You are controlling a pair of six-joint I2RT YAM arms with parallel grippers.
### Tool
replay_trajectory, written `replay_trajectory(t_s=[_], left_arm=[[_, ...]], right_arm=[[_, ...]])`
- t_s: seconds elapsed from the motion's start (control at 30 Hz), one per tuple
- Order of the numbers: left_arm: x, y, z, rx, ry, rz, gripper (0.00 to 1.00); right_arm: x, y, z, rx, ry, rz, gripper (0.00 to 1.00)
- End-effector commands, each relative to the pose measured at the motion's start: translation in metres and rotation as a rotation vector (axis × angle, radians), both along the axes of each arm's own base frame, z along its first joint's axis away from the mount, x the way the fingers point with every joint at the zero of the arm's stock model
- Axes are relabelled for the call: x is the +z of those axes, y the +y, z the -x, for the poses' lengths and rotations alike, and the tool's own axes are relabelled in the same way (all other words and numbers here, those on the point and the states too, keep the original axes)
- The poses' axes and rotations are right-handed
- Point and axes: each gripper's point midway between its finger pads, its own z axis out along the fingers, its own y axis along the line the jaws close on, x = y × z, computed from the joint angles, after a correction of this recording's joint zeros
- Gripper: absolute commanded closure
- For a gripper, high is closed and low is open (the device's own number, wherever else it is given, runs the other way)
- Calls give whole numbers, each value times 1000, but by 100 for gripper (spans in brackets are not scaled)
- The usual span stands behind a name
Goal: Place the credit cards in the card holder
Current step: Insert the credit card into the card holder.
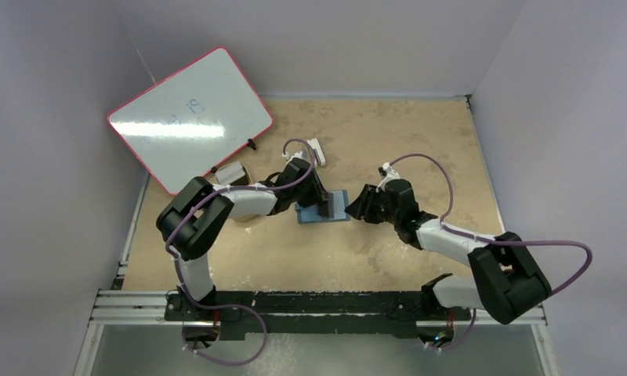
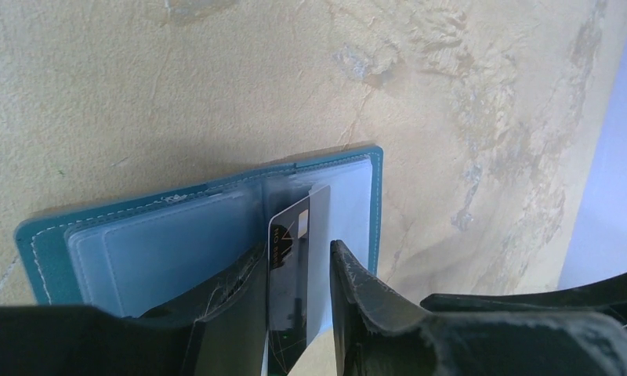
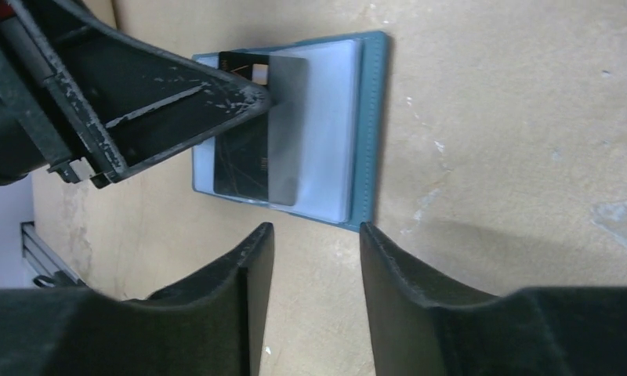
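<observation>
Left fingers [image 2: 240, 301] are part open around a dark credit card [image 2: 289, 258], one finger on each side of its near end. The left gripper [image 2: 299, 313] is low over the card holder [image 2: 44, 251]. The card's far end with the gold chip sits at the clear inner pockets [image 2: 161, 251]; can't tell whether the corner is actually inside a slot. In the right wrist view the card [image 3: 255, 157] lies nearly flat across the open holder [image 3: 371, 133], with a left finger tip [image 3: 240, 98] on its face. Right gripper [image 3: 314, 258] is released, nothing between its fingers, and hovers just beside the holder's near edge without touching it. Only this one card is visible. The holder lies open and flat on the counter [image 1: 420, 149], between the two grippers in the top view. Handling, as a judgement: the card is thin, stiff, very light and glossy, so it can slip or pivot in a pinch. Best grip is the trailing end, so the leading end is free to slide in. The holder is light and soft with floppy plastic pockets, and will likely skid if pushed, so the teal border is the place to pin it. A whiteboard [image 1: 189, 117] and a small white block [image 1: 317, 149] sit well apart at the back.
</observation>
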Motion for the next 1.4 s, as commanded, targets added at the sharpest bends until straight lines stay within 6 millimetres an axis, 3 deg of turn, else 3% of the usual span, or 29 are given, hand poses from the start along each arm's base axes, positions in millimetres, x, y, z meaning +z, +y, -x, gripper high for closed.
replay_trajectory(t_s=[0.0,0.27,0.57,0.9,1.07,1.13,1.27,1.37], left_arm=[[12,-11,-7,22,-9,94,69],[10,-21,-3,20,19,169,69],[7,-18,-2,22,25,150,68],[3,-15,-2,13,38,109,68],[-1,-13,1,9,46,99,68],[-3,-13,2,7,51,90,68],[-4,-11,1,3,50,71,68],[-7,-12,2,-4,56,69,68]], right_arm=[[25,17,-10,-4,-67,30,47],[28,40,-11,-12,-111,89,24],[5,49,-13,0,-87,212,19],[-11,60,-14,-2,-46,318,19],[-29,45,-16,-60,2,418,19],[-30,40,-17,-84,3,444,22],[-28,28,-15,-122,5,520,39],[-34,17,-13,-154,28,583,41]])
